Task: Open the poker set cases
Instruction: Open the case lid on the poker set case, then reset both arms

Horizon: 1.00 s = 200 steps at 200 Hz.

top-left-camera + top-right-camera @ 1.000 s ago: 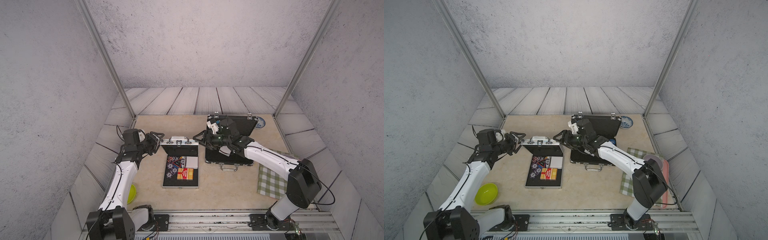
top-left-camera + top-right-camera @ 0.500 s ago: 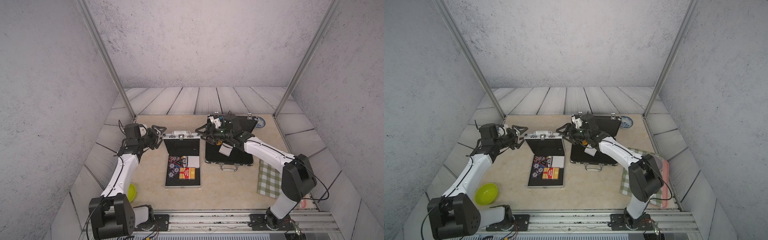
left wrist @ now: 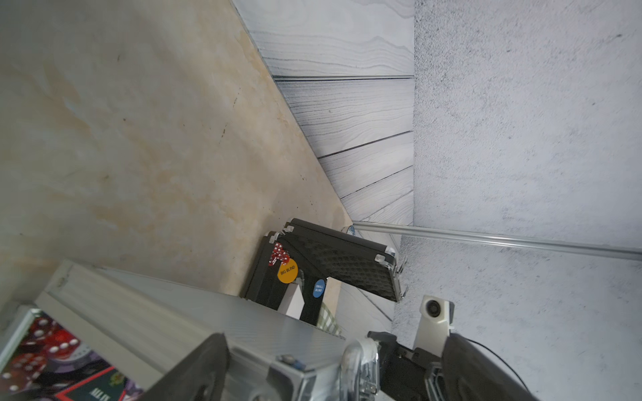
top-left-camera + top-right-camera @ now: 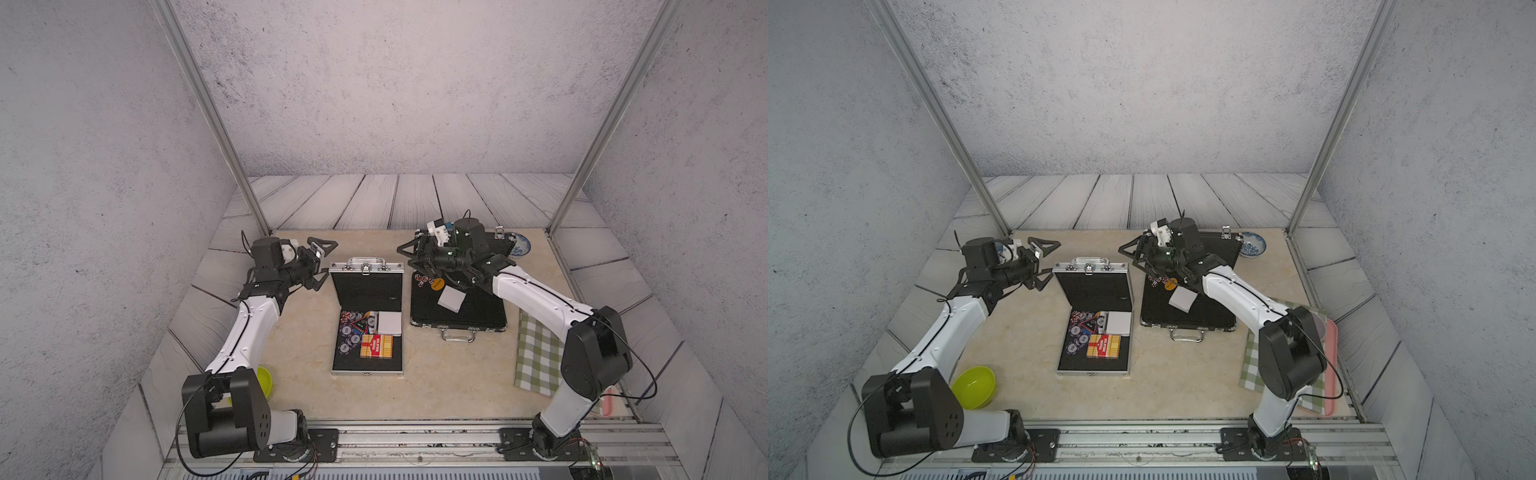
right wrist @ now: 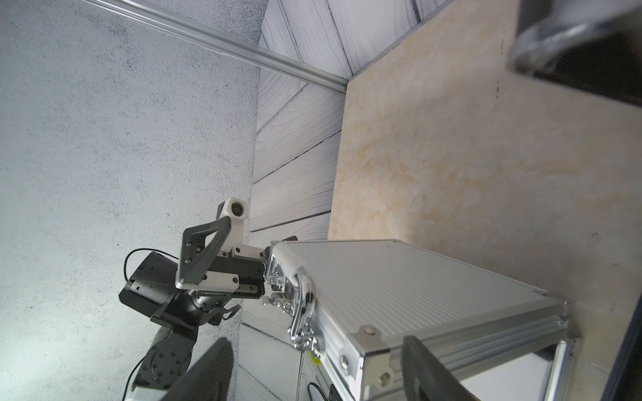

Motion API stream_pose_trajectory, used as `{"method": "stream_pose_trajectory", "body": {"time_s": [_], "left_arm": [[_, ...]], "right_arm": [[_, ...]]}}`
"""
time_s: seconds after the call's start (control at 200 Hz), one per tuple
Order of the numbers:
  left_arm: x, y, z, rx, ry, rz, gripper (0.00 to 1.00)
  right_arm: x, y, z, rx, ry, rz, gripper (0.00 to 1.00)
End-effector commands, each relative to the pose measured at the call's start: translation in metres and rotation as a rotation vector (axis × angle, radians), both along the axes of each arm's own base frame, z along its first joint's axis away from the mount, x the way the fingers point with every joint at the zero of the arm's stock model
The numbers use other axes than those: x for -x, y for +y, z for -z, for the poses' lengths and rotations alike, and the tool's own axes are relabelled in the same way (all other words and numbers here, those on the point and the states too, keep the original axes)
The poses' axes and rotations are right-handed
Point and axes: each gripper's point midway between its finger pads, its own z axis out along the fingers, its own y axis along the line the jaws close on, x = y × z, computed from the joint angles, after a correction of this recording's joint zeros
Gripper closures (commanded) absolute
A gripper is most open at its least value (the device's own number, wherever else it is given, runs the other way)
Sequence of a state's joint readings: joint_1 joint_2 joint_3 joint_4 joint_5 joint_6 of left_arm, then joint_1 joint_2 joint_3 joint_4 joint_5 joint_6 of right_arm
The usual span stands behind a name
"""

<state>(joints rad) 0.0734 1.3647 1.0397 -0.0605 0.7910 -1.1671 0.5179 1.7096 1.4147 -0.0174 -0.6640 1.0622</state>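
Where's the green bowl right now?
In a top view the green bowl sits at the front left corner of the table, beside the left arm, left of the silver case.

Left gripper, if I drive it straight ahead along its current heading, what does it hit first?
The silver case's raised lid, at its top edge beside the chrome handle. The open left gripper points at it from the side, very near; contact is unclear.
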Motion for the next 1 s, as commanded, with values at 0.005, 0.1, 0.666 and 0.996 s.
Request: {"method": "stream_pose_trajectory", "body": {"time_s": [0.005,0.1,0.666,0.996], "left_arm": [[-0.009,-0.001,-0.015,-0.006,-0.059,0.011,0.00],[-0.013,0.001,-0.015,-0.010,-0.059,0.005,0.00],[-0.005,0.105,-0.006,-0.537,-0.097,-0.203,0.00],[0.026,0.160,0.023,-0.989,-0.160,-0.352,0.00]], "right_arm": [[-0.012,-0.008,0.002,0.051,-0.037,0.024,0.22],[-0.013,-0.012,-0.003,0.061,-0.056,0.026,0.22],[-0.005,-0.085,-0.081,0.414,-0.434,0.141,0.21],[0.015,-0.274,-0.123,0.944,-0.654,0.698,0.16]]}}
